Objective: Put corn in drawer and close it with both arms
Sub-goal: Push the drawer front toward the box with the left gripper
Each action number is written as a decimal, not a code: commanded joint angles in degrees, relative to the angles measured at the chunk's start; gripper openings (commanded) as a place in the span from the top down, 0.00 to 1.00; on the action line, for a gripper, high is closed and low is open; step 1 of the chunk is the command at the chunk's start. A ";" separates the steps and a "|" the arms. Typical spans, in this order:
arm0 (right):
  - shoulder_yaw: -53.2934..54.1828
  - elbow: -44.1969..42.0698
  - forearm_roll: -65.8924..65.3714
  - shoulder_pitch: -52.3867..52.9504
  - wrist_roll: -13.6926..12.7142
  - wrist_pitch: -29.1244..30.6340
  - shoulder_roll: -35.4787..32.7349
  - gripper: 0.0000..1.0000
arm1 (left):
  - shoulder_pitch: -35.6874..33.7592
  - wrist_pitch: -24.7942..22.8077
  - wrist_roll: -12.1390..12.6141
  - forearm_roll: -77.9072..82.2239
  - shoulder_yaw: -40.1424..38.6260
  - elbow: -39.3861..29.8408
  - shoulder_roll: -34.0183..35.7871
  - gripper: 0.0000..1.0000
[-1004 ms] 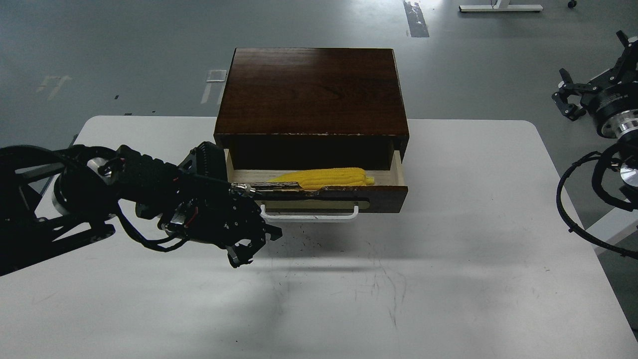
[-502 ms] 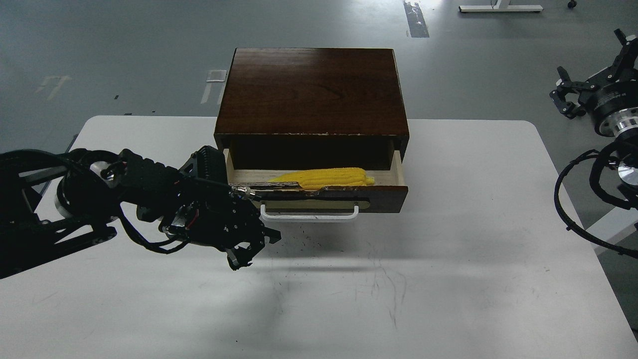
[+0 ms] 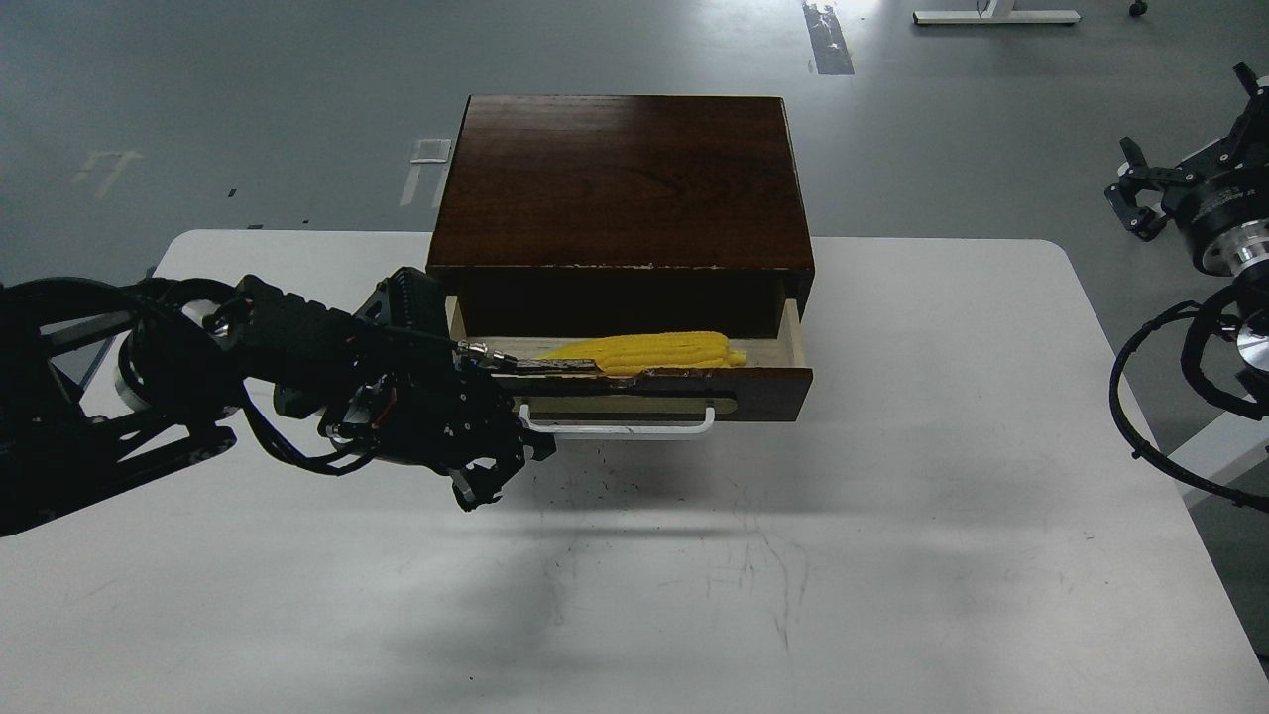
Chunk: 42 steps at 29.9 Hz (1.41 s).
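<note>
The yellow corn [image 3: 649, 351] lies inside the open drawer [image 3: 753, 393], along its pale wood floor, stub end to the right. The drawer sticks out of a dark brown cabinet [image 3: 620, 183]; its white bar handle [image 3: 620, 430] faces me. My left gripper [image 3: 501, 466] hovers just left of the handle, at the drawer front's left end, low over the table; it holds nothing and its fingers are too dark to tell apart. My right gripper [image 3: 1150, 193] is far off at the right edge, beyond the table, fingers spread and empty.
The white table [image 3: 694, 575] has scuff marks and dark crumbs in front of the drawer. Black cables [image 3: 1155, 407] of my right arm loop past the table's right edge. Grey floor lies beyond.
My left gripper has crept slightly toward the drawer front. My right gripper has shifted a little at the right edge. The drawer and corn have not moved.
</note>
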 commanded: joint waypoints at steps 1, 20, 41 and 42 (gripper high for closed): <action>0.00 0.00 0.00 0.00 0.00 0.01 0.25 0.00 | -0.03 0.00 0.02 0.00 -0.01 0.29 -0.49 1.00; 0.00 -0.09 0.00 0.00 0.00 0.09 0.25 0.00 | -0.64 0.00 1.43 -0.63 -0.89 1.07 -1.89 1.00; -0.26 0.08 -0.17 0.09 0.00 0.18 0.34 0.00 | -1.87 0.00 1.78 -1.69 -1.06 5.73 -4.09 1.00; -0.26 0.17 -0.17 0.09 0.00 0.18 0.34 0.00 | -1.96 0.00 1.78 -1.69 -1.06 6.08 -4.53 1.00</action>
